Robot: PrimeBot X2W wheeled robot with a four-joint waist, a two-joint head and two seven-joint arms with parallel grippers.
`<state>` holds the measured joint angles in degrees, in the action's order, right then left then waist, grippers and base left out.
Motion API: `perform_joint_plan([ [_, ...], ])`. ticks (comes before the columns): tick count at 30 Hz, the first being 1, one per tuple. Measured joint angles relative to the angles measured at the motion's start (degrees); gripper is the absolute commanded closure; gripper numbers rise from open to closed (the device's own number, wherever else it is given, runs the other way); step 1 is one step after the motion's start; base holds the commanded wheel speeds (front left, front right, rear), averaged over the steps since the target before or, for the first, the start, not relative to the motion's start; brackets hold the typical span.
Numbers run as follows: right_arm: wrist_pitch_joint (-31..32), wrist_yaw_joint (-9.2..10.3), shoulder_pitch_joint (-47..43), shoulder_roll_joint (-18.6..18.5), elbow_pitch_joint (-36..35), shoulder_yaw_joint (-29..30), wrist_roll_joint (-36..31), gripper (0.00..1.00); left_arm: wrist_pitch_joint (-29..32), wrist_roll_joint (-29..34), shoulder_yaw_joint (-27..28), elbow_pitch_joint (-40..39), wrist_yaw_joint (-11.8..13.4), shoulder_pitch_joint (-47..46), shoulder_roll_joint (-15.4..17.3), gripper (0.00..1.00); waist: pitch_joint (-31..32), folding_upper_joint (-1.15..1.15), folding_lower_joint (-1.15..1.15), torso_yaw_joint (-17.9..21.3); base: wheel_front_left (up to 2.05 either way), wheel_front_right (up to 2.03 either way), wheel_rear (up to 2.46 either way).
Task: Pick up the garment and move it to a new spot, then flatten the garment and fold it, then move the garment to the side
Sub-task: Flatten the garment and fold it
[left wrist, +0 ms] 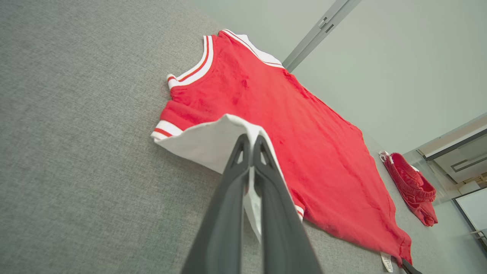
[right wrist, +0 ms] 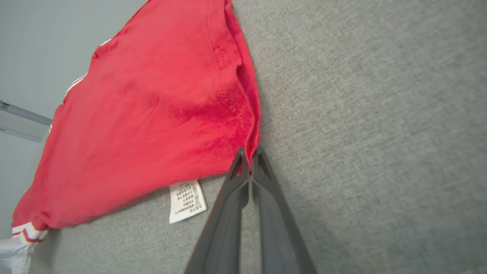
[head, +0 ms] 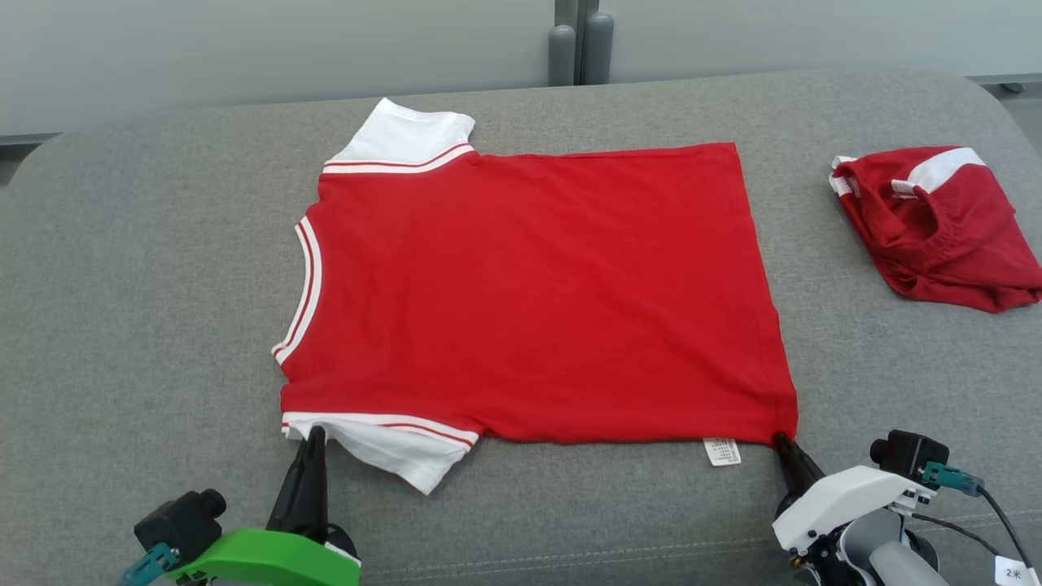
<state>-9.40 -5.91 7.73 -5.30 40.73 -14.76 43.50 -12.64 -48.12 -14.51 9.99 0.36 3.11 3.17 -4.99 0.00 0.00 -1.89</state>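
The garment [head: 537, 293] is a red T-shirt with white sleeves, spread flat on the grey cushion with its collar to the left and hem to the right. My left gripper [head: 313, 435] is shut on the near white sleeve; the left wrist view shows that sleeve [left wrist: 213, 142] pinched between the dark fingers [left wrist: 232, 198]. My right gripper [head: 783, 441] is shut on the garment's near hem corner [right wrist: 253, 140], beside the white care label [right wrist: 186, 199]. Both grippers sit at the garment's near edge.
A second red and white garment [head: 936, 224] lies crumpled at the far right of the cushion [head: 146, 325]. A pale wall rises behind the cushion's back edge. Bare grey cushion surrounds the T-shirt on the left and near sides.
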Motion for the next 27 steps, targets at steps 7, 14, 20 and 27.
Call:
perform_joint_plan([
  [7, -1.16, -0.57, 0.5, -0.09, -0.55, -0.48, -0.08, 1.0, -0.04, -0.01, 0.64, -1.78, 0.18, 0.54, 0.0, 1.0, 0.62, 0.0, 0.0, 0.97, 0.0, 0.0, 0.0],
  [14, -1.67, -0.65, 1.5, -0.37, -3.43, -0.4, 1.0, 1.0, -0.1, -0.02, 1.15, -2.9, 0.18, 1.16, -0.01, 1.0, 1.5, 0.0, 0.0, 1.98, 0.0, 0.0, 0.0],
  [20, -1.72, -1.14, 1.55, -0.49, -5.15, -0.21, 2.92, 1.0, -0.59, -0.64, 1.7, -3.77, 0.18, 1.99, -0.02, 1.0, 2.28, 0.0, 0.0, 2.95, 0.0, 0.0, 0.0],
  [27, 3.75, -1.14, 1.59, -1.3, -4.74, -2.24, 4.32, 1.0, -0.62, -0.59, 2.53, -5.49, 0.16, 0.16, -0.07, 1.0, 1.98, 0.0, 0.0, 2.61, 0.0, 0.0, 0.0],
])
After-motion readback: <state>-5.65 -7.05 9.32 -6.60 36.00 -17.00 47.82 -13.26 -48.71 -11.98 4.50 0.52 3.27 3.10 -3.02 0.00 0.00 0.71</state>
